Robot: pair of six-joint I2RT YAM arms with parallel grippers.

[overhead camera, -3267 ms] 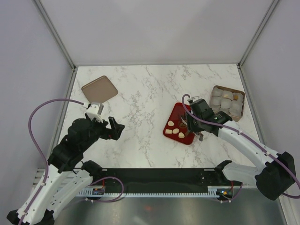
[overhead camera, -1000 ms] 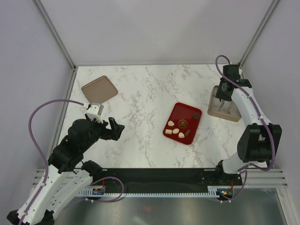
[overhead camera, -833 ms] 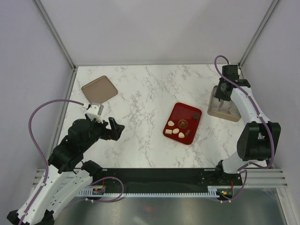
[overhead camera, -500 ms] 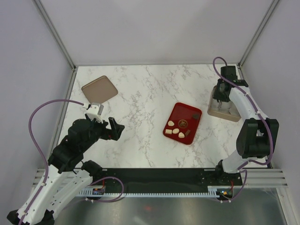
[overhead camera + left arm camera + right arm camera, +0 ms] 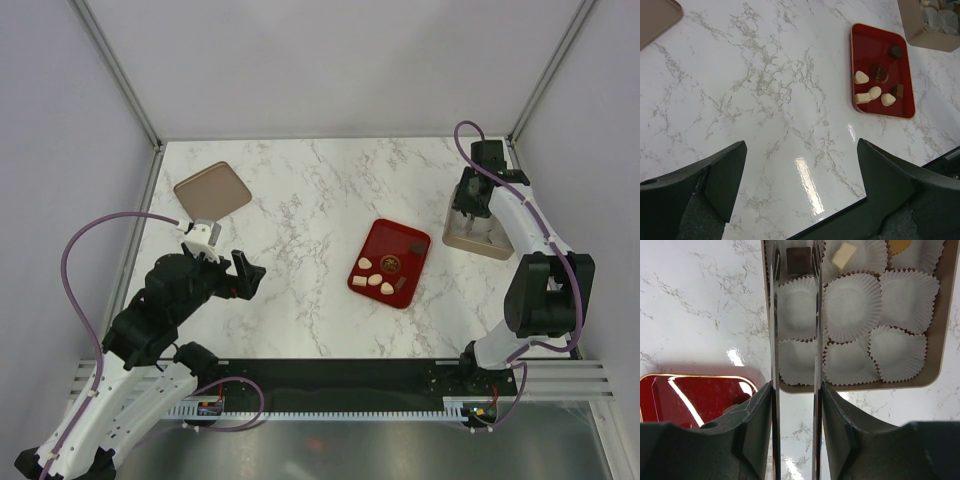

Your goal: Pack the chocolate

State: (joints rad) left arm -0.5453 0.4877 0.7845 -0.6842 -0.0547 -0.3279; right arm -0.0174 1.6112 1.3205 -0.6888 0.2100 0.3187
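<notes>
In box (image 5: 865, 388): right gripper (image 5: 795, 247) straddling dark chocolate (image 5: 799, 261).

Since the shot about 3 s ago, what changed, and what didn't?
The right gripper left the red tray and swung right and away to the box. A dark chocolate now sits in a corner paper cup between its spread fingers, apparently brought over and released. Seven sweets lie on the tray. The left gripper, tray, box and tan lid stayed put.
</notes>
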